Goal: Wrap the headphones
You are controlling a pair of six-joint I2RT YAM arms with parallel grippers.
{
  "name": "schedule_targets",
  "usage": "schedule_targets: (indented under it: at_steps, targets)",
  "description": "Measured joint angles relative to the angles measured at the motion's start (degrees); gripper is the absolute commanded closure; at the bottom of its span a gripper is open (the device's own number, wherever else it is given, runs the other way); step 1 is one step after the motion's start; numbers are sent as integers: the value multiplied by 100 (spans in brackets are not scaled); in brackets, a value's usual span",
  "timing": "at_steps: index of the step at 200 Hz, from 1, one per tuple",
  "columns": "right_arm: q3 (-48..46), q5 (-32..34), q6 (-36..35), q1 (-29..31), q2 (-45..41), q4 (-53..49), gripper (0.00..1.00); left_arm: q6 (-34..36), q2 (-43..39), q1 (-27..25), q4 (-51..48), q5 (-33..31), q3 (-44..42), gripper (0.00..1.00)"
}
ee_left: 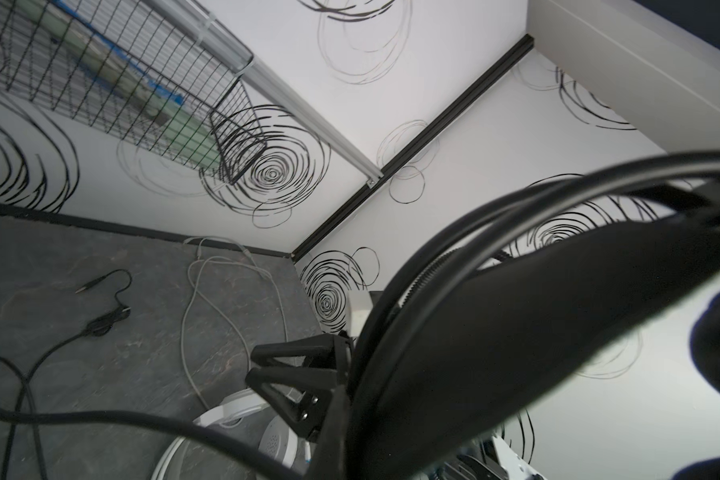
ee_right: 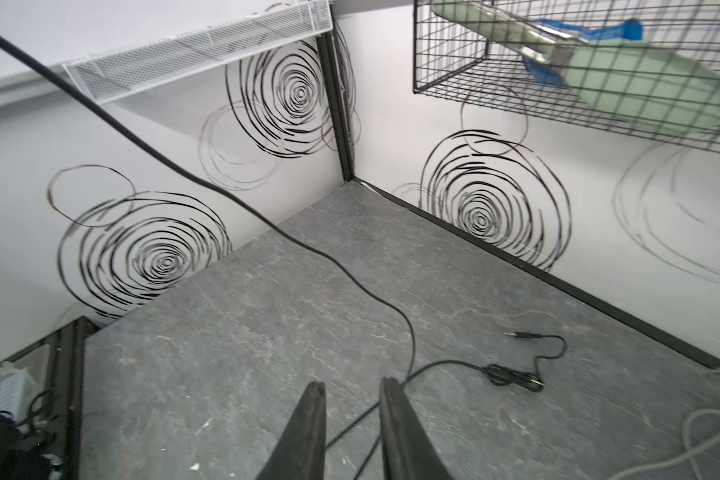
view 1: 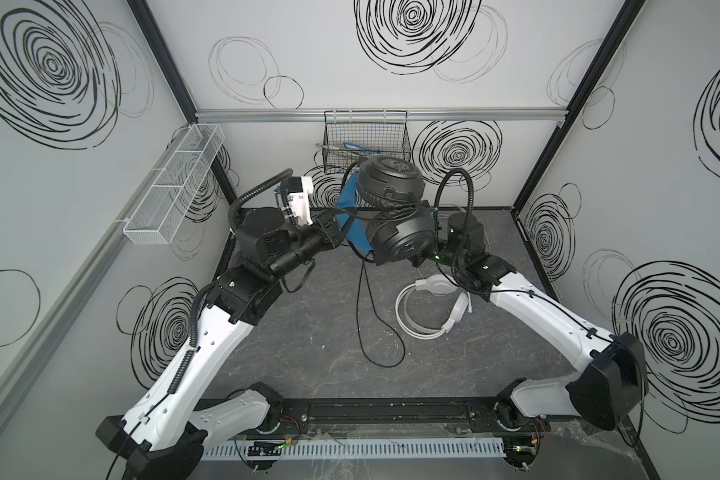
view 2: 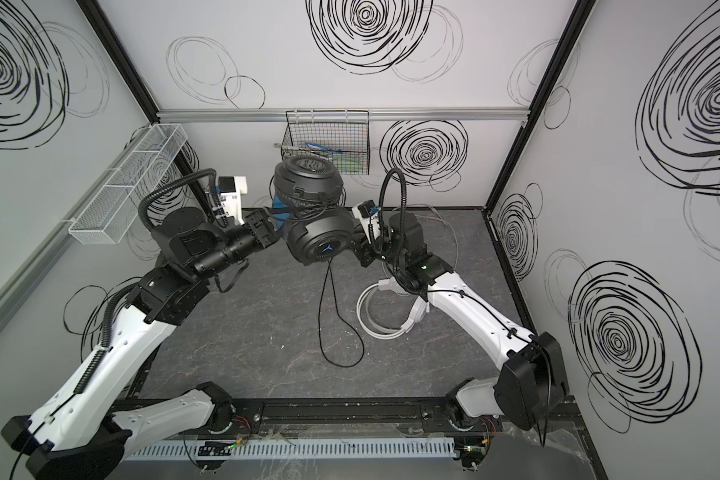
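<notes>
Left gripper (view 1: 338,233) on headband (view 1: 346,204) of black headphones (view 1: 404,241), cups just beyond.

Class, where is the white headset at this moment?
In both top views the white headset lies on the grey table, right of centre, beneath the right arm, beside the black cable's loop.

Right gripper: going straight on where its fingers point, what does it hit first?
Likely nothing close ahead of the right gripper; then the wall. Depth unclear.
</notes>
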Motion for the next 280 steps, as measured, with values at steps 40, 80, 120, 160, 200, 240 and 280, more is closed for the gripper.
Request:
schedule_targets:
  at_steps: [40, 80, 120, 160, 200, 240, 280]
  targets:
    - [-212, 660, 225, -413, -109, -66, 54, 83, 273, 286, -1244, 153, -66, 100]
    - [-271, 1222, 376, -828, -249, -256, 46, 623, 321, 297, -2378, 70, -673, 100]
    - [-271, 1355, 387, -831, -284, -269, 45, 1303, 376, 258, -3335, -323, -1014, 100]
    - [-271, 1432, 385, -831, -284, -273, 45, 1679, 382, 83, -3499, -518, -1425, 100]
    - [-271, 1241, 321, -831, -284, -251, 43, 1812, 380, -372, -3742, -560, -1847, 100]
    - [-352, 278, 155, -817, -348, -55, 40, 2094, 367, -710, -4059, -822, -1816, 100]
    - [-354, -409, -2, -675, -348, 35, 37, 2439, 415, -885, -4483, -1405, -1377, 100]
